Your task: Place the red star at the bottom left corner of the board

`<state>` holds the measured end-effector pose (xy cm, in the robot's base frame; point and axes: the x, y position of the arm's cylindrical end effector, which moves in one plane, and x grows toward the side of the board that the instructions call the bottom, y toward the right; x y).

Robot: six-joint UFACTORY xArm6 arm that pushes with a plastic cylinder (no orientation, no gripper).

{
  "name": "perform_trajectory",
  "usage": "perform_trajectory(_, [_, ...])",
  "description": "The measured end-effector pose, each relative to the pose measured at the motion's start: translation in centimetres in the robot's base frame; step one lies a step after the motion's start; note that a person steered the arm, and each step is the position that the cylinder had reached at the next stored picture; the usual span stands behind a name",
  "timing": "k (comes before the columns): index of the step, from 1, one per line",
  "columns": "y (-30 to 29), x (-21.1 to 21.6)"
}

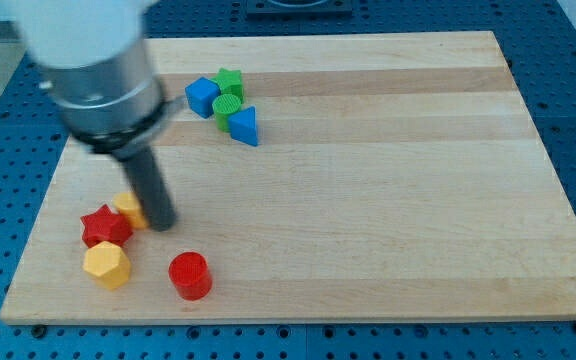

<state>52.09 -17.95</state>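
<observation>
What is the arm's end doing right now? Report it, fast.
No hand: only a rod. My tip holds nothing; it sits on the board, right of the small yellow block and up-right of the red star.

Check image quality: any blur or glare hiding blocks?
Camera view: the grey arm housing and dark rod are motion-blurred; my tip sits right of the red star block, partly covering a small yellow block. Wooden board evenly lit, no glare.
</observation>
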Motion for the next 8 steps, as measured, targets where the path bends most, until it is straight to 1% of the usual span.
perform_trajectory(1, [1.1,-0.4])
perform_trajectory(2, [10.0,-0.4])
perform_trajectory(3, [11.3,-0.4])
perform_trajectory(5, [11.9,-0.4])
perform_trajectory(6, [8.7,-1.2])
perform_trajectory(7, [1.4,-1.5])
perform_trajectory(8, [-1.4,-0.7])
